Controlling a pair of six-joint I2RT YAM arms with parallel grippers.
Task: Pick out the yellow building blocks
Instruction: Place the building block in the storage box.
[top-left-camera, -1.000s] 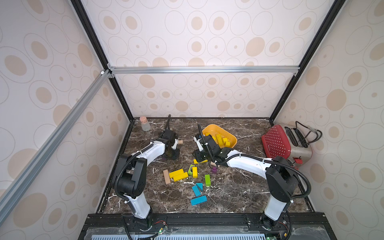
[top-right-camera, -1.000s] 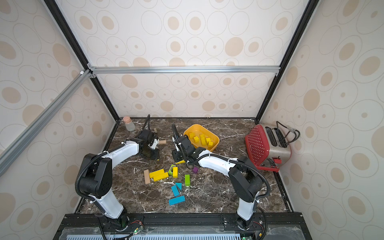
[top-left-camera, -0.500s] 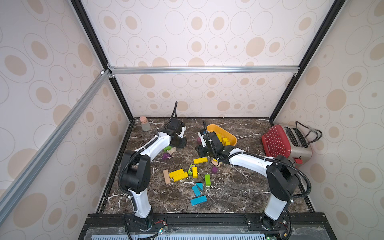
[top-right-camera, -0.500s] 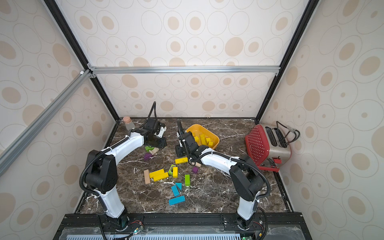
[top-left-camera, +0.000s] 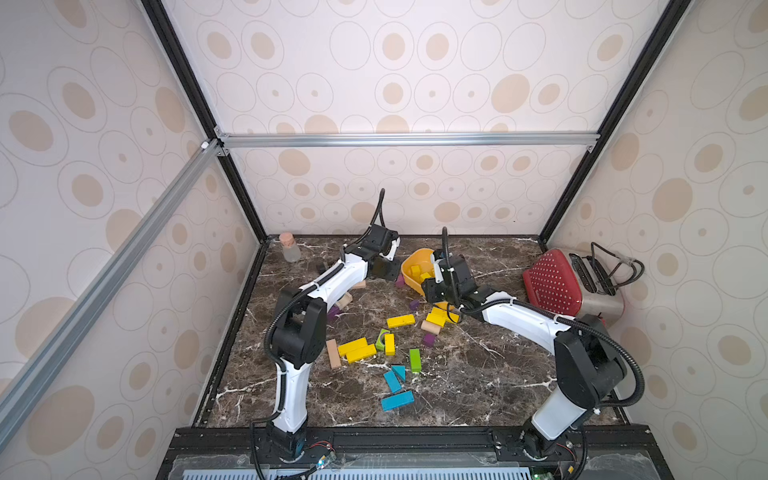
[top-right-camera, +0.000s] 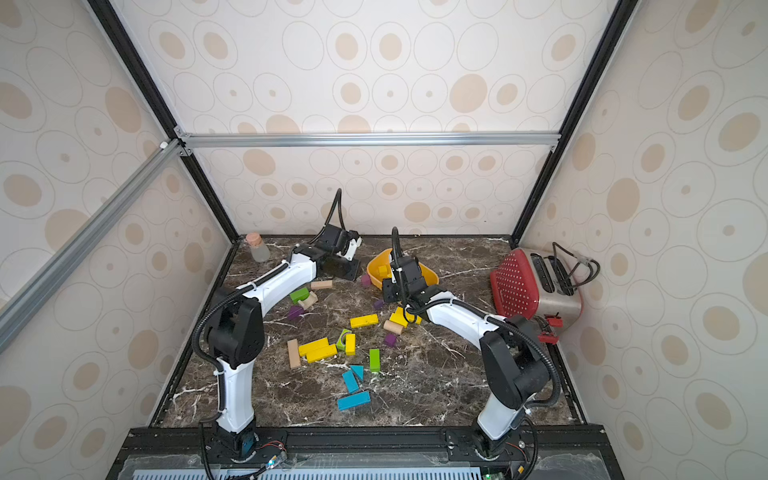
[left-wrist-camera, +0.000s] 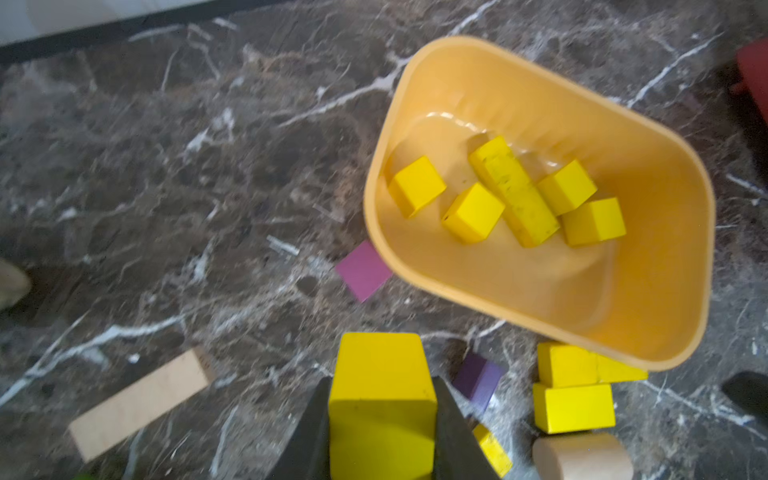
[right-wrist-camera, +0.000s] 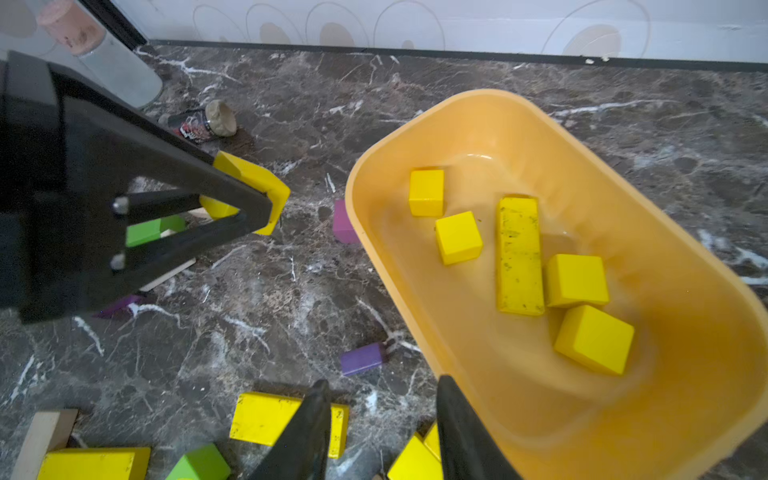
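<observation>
Seen in the left wrist view, my left gripper (left-wrist-camera: 382, 386) is shut on a yellow building block (left-wrist-camera: 380, 374) held above the table, just short of the orange-yellow tub (left-wrist-camera: 665, 291). The right wrist view shows that same held block (right-wrist-camera: 257, 183) to the left of the tub (right-wrist-camera: 706, 374). Several yellow blocks (right-wrist-camera: 519, 253) lie inside it. My right gripper (right-wrist-camera: 382, 415) is open and empty, low by the tub's near rim. More yellow blocks (top-left-camera: 356, 349) lie loose mid-table, with a bar (top-left-camera: 400, 321) and a small cluster (top-left-camera: 438, 318) beside my right gripper (top-left-camera: 430, 291).
Blue (top-left-camera: 397, 401), green (top-left-camera: 414, 360), purple (top-left-camera: 429, 340) and plain wood (top-left-camera: 333, 353) blocks lie among the yellow ones. A corked bottle (top-left-camera: 289, 249) stands in the back left corner. A red toaster (top-left-camera: 557, 282) with its cord sits at the right wall.
My left arm has risen from the back left of the table and swung right towards the tub with the yellow block. The right gripper has drawn back a little towards the tub.
</observation>
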